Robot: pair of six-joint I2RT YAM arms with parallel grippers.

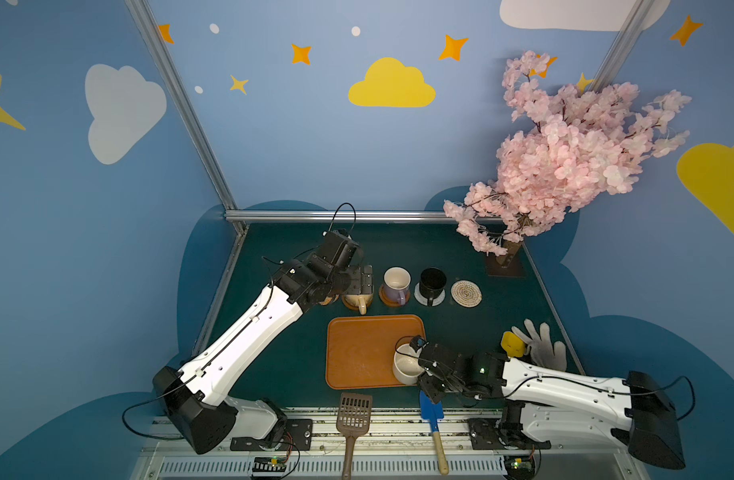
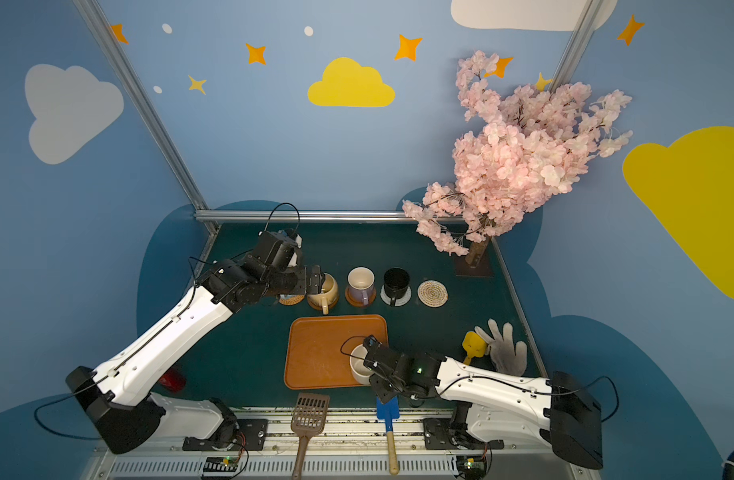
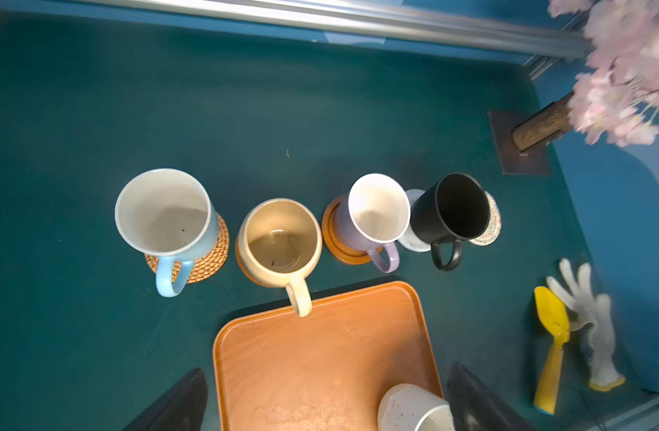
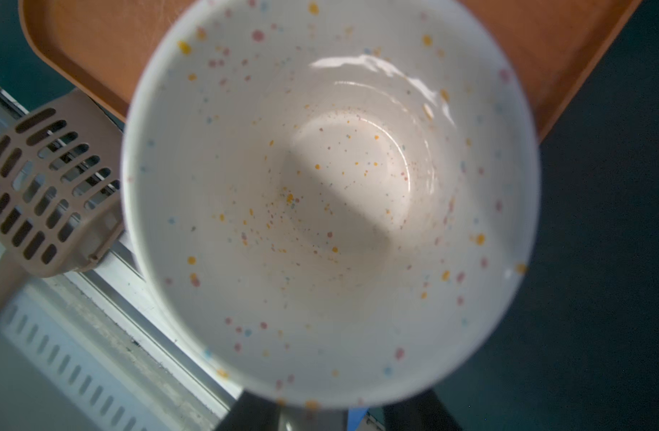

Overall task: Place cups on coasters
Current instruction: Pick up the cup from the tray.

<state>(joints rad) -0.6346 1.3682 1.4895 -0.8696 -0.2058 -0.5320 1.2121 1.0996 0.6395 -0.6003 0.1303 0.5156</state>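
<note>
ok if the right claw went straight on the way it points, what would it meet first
The cream mug on the tray: the right claw sits right at its rim, though contact is unclear.

Walls (image 1: 274,145): blue, with darker blue cloud shapes low down around the table.
Yellow cloud (image 1: 391,85): back wall, 12 o'clock.
Grey cloud (image 1: 122,112): side wall, 10 o'clock.
Stars (image 1: 301,54): orange and yellow, scattered high, 11 to 1 o'clock.
Posts (image 1: 182,108): silver metal, rising from both back corners.
Rail (image 1: 340,216): silver, along the table's far edge.
Table (image 1: 398,245): dark green, matte.
Tree (image 1: 564,153): pink blossom, 2 o'clock, leaning, trunk on a dark square plate (image 1: 505,268).
Vented strip (image 1: 357,467): pale metal, 6 o'clock.
Light: soft and even.
</note>
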